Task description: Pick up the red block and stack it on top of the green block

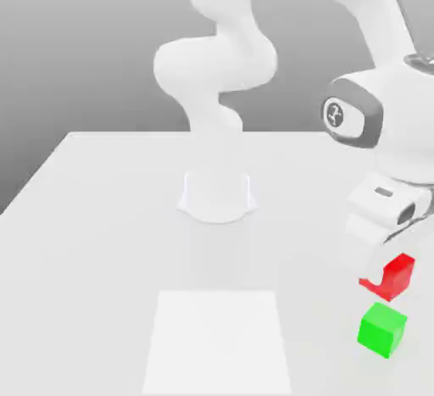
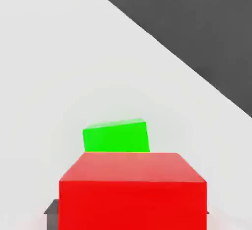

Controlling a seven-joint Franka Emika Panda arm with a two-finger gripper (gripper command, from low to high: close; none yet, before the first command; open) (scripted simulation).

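Reaching down, the fingers [image 1: 383,269] grip the red block [image 1: 395,277], apparently just above the green block [image 1: 381,329].

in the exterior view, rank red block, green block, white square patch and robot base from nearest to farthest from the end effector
1. red block, in the end effector
2. green block, just below it
3. white patch, toward the exterior view's left
4. robot base, farther back on the table

path: open table [image 1: 102,216] all round | obstacle: green block [image 1: 382,329] just below red block [image 1: 397,273]
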